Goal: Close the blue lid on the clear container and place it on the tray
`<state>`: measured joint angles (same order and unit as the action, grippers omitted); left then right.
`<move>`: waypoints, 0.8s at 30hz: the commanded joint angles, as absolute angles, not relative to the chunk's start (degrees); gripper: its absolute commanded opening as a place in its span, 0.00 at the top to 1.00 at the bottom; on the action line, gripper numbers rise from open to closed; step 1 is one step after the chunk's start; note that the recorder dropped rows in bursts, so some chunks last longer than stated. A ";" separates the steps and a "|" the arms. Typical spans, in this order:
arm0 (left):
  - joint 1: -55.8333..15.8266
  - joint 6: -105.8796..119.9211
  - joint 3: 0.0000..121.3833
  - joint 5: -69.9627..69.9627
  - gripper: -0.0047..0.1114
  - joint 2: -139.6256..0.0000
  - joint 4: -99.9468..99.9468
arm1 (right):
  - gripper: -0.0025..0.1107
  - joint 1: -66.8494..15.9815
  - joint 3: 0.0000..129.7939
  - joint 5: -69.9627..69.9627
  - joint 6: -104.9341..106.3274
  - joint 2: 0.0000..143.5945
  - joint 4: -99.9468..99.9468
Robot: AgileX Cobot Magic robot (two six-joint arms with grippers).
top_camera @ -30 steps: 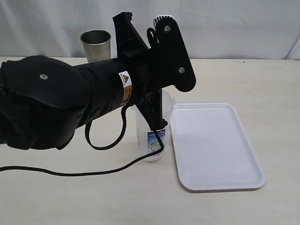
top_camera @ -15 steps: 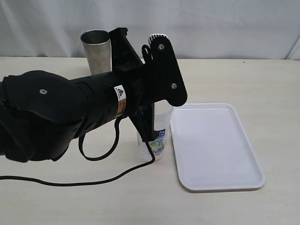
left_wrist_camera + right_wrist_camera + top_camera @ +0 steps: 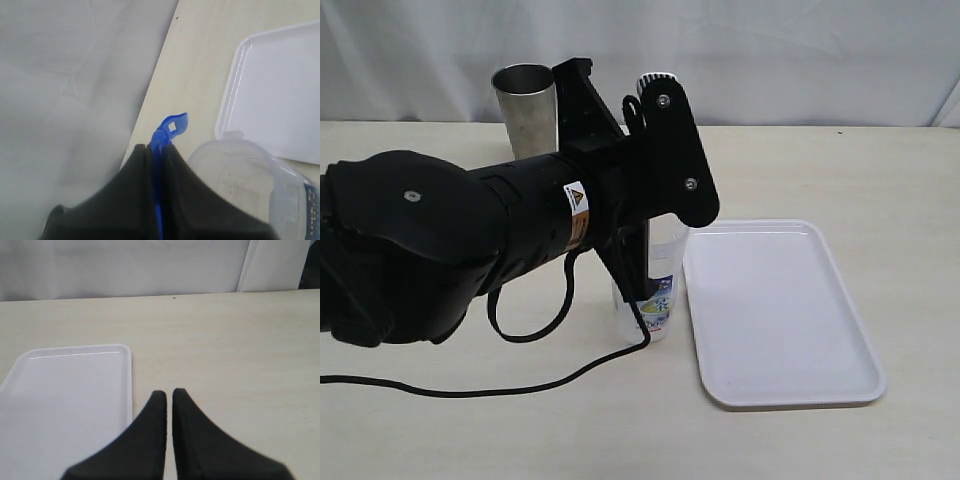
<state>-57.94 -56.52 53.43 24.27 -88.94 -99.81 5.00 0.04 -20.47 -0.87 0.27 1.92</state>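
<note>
Two grippers, four items.

- Left gripper: jaws clenched on the blue lid, which is held edge-on with one flap jutting past the tips, just beside the clear container's open mouth.
- Clear container: upright on the table, partly hidden by the left arm.
- Tray: flat, just beside the container at its 3 o'clock.
- Right gripper: jaws pressed together, gripping nothing, over the table near the tray's edge.
- Steel cup: upright, at the container's 11 o'clock, farthest back.
</note>
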 commanded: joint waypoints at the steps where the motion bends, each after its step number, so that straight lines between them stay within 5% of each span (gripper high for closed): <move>1: -58.08 -55.65 53.36 25.40 0.96 -88.50 -99.95 | 0.94 5.15 0.00 -19.75 -0.85 0.00 1.93; 24: -58.08 -52.76 56.15 24.49 0.96 -88.50 -99.95 | 0.94 5.15 0.00 -19.75 -0.85 0.00 1.93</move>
<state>-57.94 -52.41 55.67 25.59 -88.94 -99.90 5.00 0.04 -20.47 -0.87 0.27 1.92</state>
